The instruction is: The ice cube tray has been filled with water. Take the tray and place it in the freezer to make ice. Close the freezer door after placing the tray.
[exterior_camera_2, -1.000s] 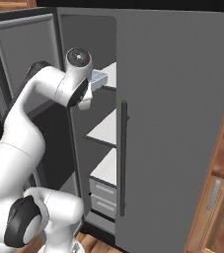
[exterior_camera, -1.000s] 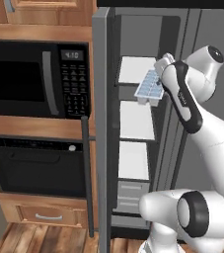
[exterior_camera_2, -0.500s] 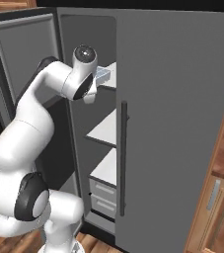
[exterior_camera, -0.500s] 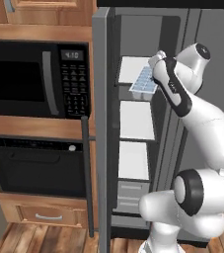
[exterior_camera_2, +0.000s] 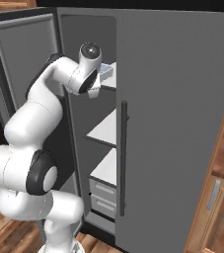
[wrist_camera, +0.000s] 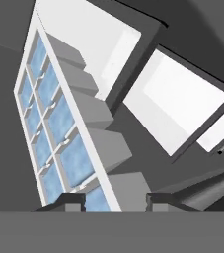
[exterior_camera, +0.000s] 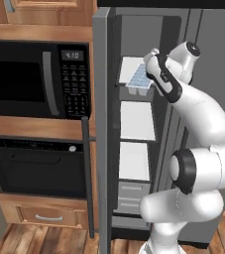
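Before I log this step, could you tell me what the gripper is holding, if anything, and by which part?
The gripper is shut on the ice cube tray, gripping one short end across its side wall, at the freezer's top shelf.

We see the ice cube tray [exterior_camera: 140,79], white with two rows of cells, held level over the top white shelf inside the freezer [exterior_camera: 136,119]. The water [wrist_camera: 60,118] shows pale blue in each cell. The freezer door [exterior_camera: 103,129], grey steel, stands swung wide open.
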